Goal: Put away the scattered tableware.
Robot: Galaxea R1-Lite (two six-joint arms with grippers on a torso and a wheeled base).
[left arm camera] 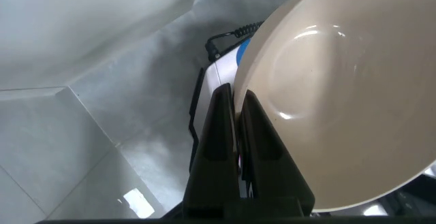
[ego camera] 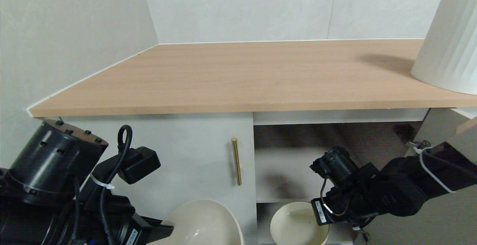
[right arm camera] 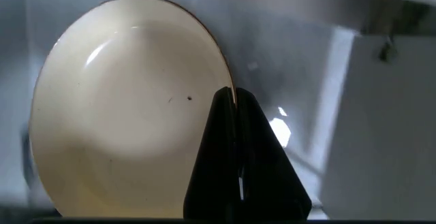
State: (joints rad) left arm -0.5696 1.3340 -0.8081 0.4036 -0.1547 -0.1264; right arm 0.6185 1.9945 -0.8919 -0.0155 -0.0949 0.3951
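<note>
Two cream bowls are held low in front of the cabinet. The larger bowl hangs by its rim from my left gripper, before the closed door; in the left wrist view my fingers pinch the rim of this bowl. The smaller bowl sits at the mouth of the open compartment, with my right gripper shut on its rim. In the right wrist view the black fingers clamp the edge of that bowl.
A wooden countertop runs above the white cabinet. The left door is closed, with a brass handle. The right compartment stands open with a shelf inside. A white lampshade stands at the counter's right end.
</note>
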